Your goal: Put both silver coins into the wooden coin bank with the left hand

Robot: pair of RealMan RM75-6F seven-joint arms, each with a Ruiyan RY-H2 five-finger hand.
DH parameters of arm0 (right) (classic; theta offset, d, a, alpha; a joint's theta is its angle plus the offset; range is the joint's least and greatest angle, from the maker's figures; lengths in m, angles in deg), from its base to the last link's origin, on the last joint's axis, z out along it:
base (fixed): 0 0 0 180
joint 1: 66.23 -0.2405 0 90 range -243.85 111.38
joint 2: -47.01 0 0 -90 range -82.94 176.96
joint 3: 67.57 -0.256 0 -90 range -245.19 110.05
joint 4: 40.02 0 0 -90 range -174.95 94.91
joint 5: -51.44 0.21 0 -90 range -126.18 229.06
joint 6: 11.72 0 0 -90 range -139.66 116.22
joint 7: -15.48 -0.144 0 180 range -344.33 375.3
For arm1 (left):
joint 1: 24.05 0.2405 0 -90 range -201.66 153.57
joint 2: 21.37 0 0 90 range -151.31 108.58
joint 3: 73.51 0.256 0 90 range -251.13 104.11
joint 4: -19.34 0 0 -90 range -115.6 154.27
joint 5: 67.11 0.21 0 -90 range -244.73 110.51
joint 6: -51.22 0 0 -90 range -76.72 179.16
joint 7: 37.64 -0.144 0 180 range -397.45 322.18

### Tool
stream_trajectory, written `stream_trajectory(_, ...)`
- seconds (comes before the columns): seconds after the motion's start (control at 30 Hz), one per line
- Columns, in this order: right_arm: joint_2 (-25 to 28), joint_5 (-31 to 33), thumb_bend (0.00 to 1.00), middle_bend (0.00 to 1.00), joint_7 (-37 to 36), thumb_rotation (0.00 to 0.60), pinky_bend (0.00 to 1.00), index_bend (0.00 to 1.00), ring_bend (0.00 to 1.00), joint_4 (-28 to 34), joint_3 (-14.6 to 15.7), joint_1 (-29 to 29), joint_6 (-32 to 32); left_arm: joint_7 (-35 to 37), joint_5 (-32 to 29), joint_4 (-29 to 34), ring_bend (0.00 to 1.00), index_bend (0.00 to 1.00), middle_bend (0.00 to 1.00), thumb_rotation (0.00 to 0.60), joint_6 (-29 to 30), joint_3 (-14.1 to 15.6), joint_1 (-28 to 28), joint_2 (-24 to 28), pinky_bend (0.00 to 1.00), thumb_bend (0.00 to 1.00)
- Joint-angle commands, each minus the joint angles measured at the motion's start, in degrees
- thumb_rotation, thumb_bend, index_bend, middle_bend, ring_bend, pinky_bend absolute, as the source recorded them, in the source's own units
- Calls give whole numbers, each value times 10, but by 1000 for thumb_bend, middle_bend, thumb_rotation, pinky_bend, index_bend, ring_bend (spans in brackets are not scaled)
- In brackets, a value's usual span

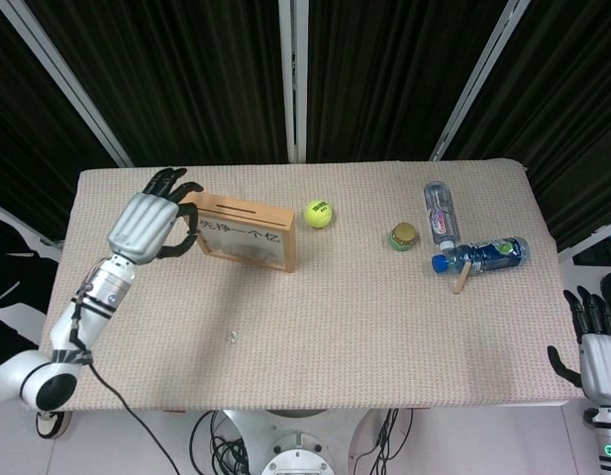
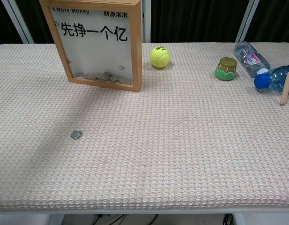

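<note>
Coin [image 2: 77, 135]: lies flat on table [image 1: 364, 336], front-left area, well apart from bank [image 2: 98, 44]; also seen in head view as a small pale dot. Only one loose coin shows. Bank: wooden frame w/ clear front, upright at rear-left, slot on top edge; a pile of coins sits along its bottom, behind the pane.

Left hand [image 1: 152, 220]: raised at bank's left end, fingers [image 1: 171, 180] curled, tips near or against the frame's left edge. Cannot tell whether it pinches anything; contact w/ frame also unclear. Seen in head view only; out of frame in chest view.

Right hand [image 1: 597, 346]: at the table's front-right corner, off the edge, fingers apart, holding nothing.

Other items, rear half of table: ball [image 2: 159, 56], yellow, just right of bank; small green-and-olive jar [image 2: 226, 68] farther right; two bottles [image 1: 463, 242] lying down near right edge, one clear, one blue-capped, touching or nearly so; wooden stick [image 2: 286, 87] leaning on the blue-capped one.
</note>
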Motion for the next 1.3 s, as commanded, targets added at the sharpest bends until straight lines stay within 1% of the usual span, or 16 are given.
stream_trajectory(0.03, 2, 1, 274, 0, -1, 600, 0, 0, 0, 0, 0, 1, 1, -44, -58, -36, 8, 650, 193, 600, -37, -14, -56, -24, 72, 519)
stream_trajectory(0.13, 3, 7, 273, 0, -4, 600, 0, 0, 0, -2, -2, 2, 1, -71, -93, -50, 8, 651, 195, 600, -58, -13, -86, -26, 72, 519)
stream_trajectory(0.3, 1, 13, 272, 0, -13, 600, 0, 0, 0, -9, -5, -2, -8, -93, -162, -71, 8, 651, 194, 600, -94, -5, -129, -25, 72, 519)
stream_trajectory(0.5, -2, 17, 274, 0, -20, 600, 0, 0, 0, -18, -6, -5, -16, -114, -212, -88, 8, 654, 195, 600, -113, 12, -168, -24, 71, 519)
stream_trajectory(0.7, -1, 18, 274, 0, -30, 600, 0, 0, 0, -25, -8, -6, -16, -120, -260, -97, 8, 656, 195, 600, -128, 30, -198, -22, 69, 519)
stream_trajectory(0.93, -1, 20, 274, 0, -43, 600, 0, 0, 0, -34, -7, -4, -17, -125, -289, -101, 8, 662, 195, 600, -123, 50, -221, -24, 66, 519)
stream_trajectory(1.1, -1, 17, 273, 0, -47, 600, 0, 0, 0, -37, -7, -3, -15, -131, -297, -99, 8, 665, 195, 600, -120, 66, -232, -22, 65, 519)
stream_trajectory(1.3, -1, 17, 275, 0, -47, 600, 0, 0, 0, -37, -8, -3, -13, -130, -303, -97, 9, 666, 198, 600, -116, 78, -242, -23, 64, 519)
